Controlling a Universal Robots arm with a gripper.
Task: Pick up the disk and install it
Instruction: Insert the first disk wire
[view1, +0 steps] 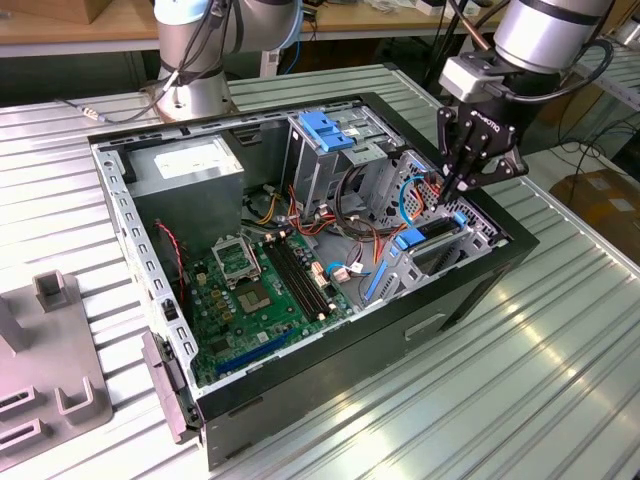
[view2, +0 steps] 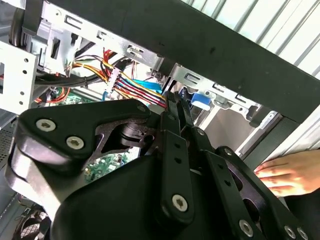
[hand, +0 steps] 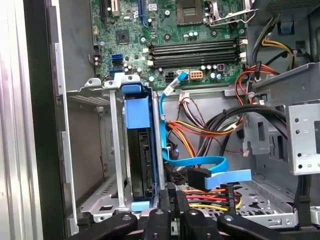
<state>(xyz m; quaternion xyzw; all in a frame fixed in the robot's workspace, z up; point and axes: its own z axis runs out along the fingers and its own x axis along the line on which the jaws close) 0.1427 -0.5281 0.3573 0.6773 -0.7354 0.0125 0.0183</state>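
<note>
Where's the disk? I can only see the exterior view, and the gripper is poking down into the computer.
Observer: In the first wrist view the disk stands on edge in a metal bay, with blue rails around it.
Operator: Is the gripper holding it?
Observer: No. In the second wrist view its fingers are nearly shut, with no disk between them.
Operator: Is anybody near?
Observer: Yes. In the second wrist view a person's hand lies just outside the black case wall.
</note>
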